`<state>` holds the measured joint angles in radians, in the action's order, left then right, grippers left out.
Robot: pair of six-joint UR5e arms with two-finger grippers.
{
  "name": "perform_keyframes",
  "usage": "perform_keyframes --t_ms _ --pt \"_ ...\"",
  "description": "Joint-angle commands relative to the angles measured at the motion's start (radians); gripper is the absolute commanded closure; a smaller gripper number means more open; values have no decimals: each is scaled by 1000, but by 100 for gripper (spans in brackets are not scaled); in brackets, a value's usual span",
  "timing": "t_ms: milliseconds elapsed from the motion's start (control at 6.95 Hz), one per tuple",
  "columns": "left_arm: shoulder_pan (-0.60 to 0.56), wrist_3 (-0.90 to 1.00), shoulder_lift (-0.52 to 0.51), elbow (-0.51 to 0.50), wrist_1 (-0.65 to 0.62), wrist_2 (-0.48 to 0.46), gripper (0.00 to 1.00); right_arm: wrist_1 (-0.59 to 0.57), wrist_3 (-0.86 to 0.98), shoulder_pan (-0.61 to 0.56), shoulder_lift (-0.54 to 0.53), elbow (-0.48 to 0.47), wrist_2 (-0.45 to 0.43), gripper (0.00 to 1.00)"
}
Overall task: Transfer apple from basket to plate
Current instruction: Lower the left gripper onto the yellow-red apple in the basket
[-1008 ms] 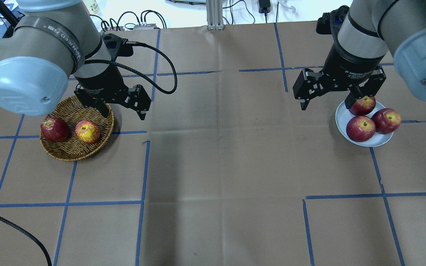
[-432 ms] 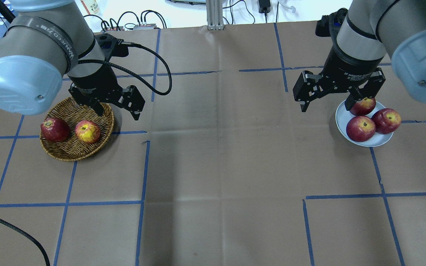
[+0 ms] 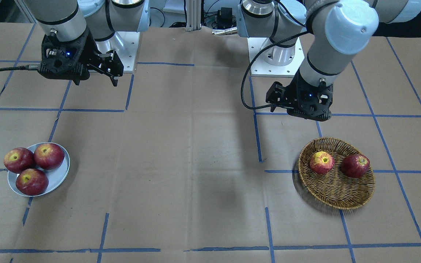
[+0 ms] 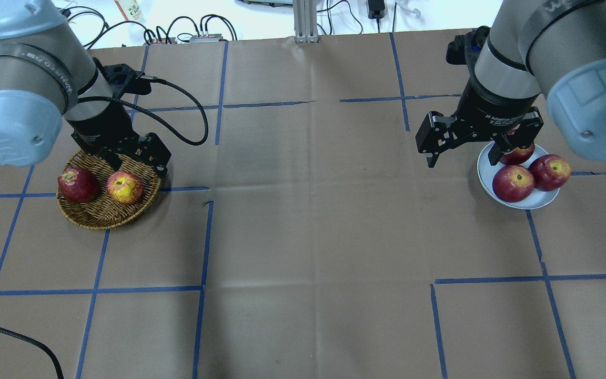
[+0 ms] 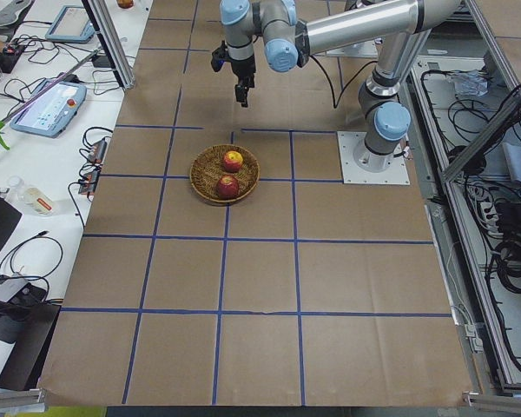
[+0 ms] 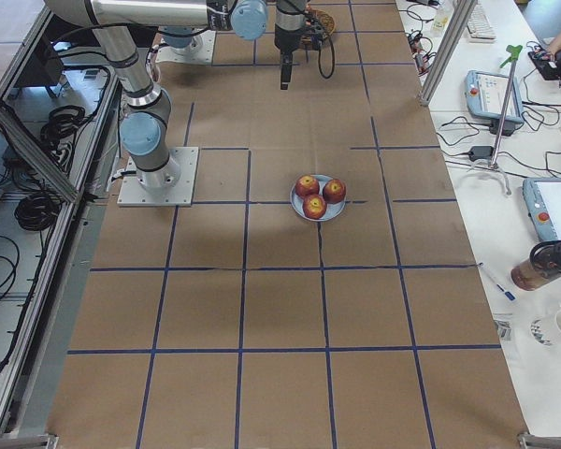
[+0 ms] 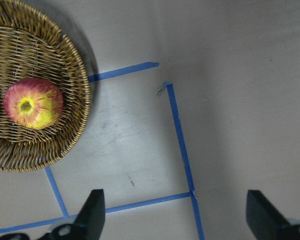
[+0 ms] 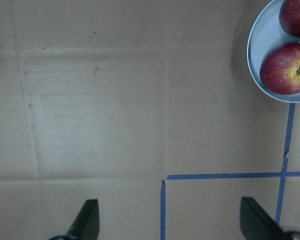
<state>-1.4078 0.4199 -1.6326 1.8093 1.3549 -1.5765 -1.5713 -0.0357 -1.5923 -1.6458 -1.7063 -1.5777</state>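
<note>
Left gripper: wrist pointing straight down, raised above the table beside the basket; fingers spread wide, holding nothing.
Right gripper: pointing down, raised beside the plate; fingers spread wide, empty.
Apple: in the basket, yellow stem patch up, next to a dark red apple.
Plate: three red apples on it.
Writing: white print on the right gripper body begins "2F Adaptive"; the rest is too small to read.
Table: brown paper, blue tape grid.
Far edge: cables, aluminium post.
</note>
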Motion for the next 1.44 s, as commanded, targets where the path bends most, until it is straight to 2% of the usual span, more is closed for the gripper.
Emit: perform_keyframes --t_ms 0,144,432,1008,1295 --pt "84 162 -32 102 -193 -1 1 -3 -1 0 0 5 1 0" --pt "123 236 -79 91 -197 0 1 -4 -1 0 0 4 2 0" --pt "139 348 -177 88 -317 -7 1 -4 -1 0 -2 0 4 0" --pt "150 500 -259 53 -370 -7 1 -6 0 0 -2 0 5 0" --pt "179 500 -279 62 -366 -7 1 -6 0 0 -2 -1 5 0"
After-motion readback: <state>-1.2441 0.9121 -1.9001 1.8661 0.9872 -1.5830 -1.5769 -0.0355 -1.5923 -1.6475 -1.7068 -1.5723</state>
